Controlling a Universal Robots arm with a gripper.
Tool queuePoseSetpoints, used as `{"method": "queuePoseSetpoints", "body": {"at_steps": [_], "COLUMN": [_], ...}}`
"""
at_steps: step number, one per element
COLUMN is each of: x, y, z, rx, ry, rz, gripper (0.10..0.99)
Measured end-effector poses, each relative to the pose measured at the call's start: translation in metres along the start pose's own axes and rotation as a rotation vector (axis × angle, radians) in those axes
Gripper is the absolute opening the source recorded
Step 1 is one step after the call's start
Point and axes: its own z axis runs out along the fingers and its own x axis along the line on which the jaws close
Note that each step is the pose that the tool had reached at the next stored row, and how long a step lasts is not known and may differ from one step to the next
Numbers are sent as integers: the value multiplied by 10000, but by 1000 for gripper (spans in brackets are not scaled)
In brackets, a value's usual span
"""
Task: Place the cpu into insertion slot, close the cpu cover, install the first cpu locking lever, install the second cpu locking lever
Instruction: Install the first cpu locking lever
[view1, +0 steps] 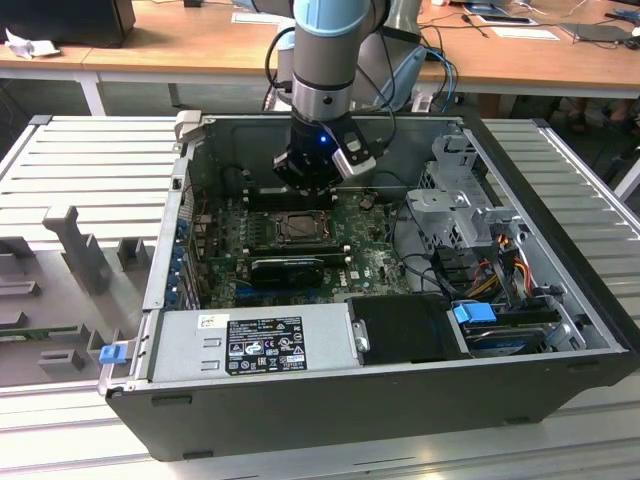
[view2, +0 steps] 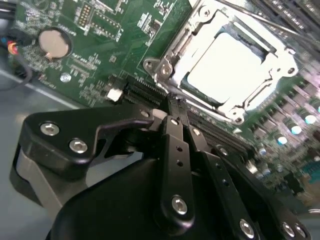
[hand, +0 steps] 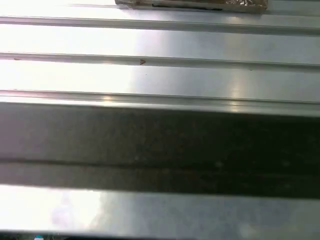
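Black gripper (view2: 176, 107) linkages crowd the near part of the second wrist view, the two fingers (view2: 175, 130) pressed together with nothing between them, their tips just short of the insertion slot (view2: 232, 62). Beyond those tips one cpu (view2: 227, 60) lies in the slot, its pale face glaring white through the square window of the cpu cover (view2: 172, 55), which lies flat over it. A thin lever rod (view2: 250, 17) runs along the far side of the frame from the gripper; whether it is latched cannot be told. One round coin cell (view2: 52, 42) sits on the green motherboard (view2: 100, 65), well off to one side of the fingers. Only the exterior view shows the whole container: one open computer case (view1: 330, 420) holding the motherboard, one grey power supply (view1: 255, 345) and one long black card (view1: 287, 268), with the arm reaching down so that the gripper (view1: 312, 185) hangs just above the socket (view1: 297, 228). Ribbed metal table (hand: 160, 75) bands, bright and dark, show in the first wrist view.
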Motion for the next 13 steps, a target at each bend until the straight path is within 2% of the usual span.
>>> {"method": "queuePoseSetpoints", "body": {"at_steps": [2,13], "x": [0,2], "y": [2,-57], "z": [-27,-31], "rx": [0,1], "ry": [0,0], "rz": [-1,0], "gripper": [106,106]}}
